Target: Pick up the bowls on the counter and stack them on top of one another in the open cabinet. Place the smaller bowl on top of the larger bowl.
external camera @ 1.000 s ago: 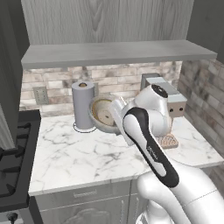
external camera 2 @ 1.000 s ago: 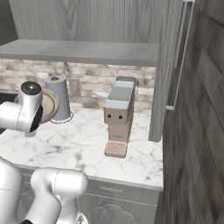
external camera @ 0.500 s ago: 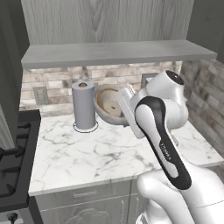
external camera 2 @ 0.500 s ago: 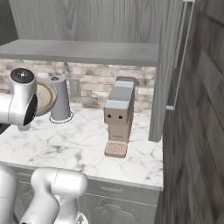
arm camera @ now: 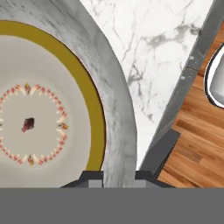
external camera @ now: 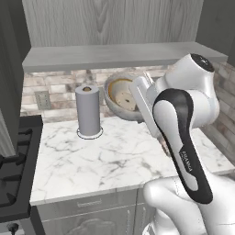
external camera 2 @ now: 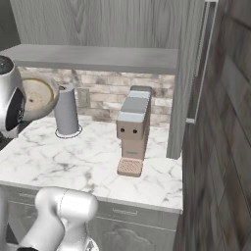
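Two bowls ride together: the larger bowl [external camera: 120, 98] is held up off the counter [external camera: 114, 158], tilted toward the room, with the smaller bowl [external camera: 125, 95] nested inside it.

Largest first. Open cabinet [external camera: 114, 55]: its grey shelf base runs across above the brick backsplash, and the held bowl's top rim sits just below the shelf's front edge. Judgement: the load must rise further before it goes far, or the rim will catch the shelf lip.

Counter: white marble, with the paper towel roll [external camera: 89, 111] standing near the wall, just left of the held bowl, and the coffee machine [external camera 2: 133, 128] well apart to the right. Judgement: keep the lift vertical and avoid drifting left toward the roll.

Larger bowl: in the hand view its marbled wall [arm camera: 111, 87] passes between the two finger tips. The tool [arm camera: 118, 176] is closed on that rim, one tip inside, one outside.

Smaller bowl: tan rim [arm camera: 74, 65], pale inside with a ring pattern, lying loose in the big one. Judgement: a rim pinch on a tilted bowl is a weak hold, and the inner bowl may slide; level the wrist before travelling, move slowly, set down flat on the shelf.
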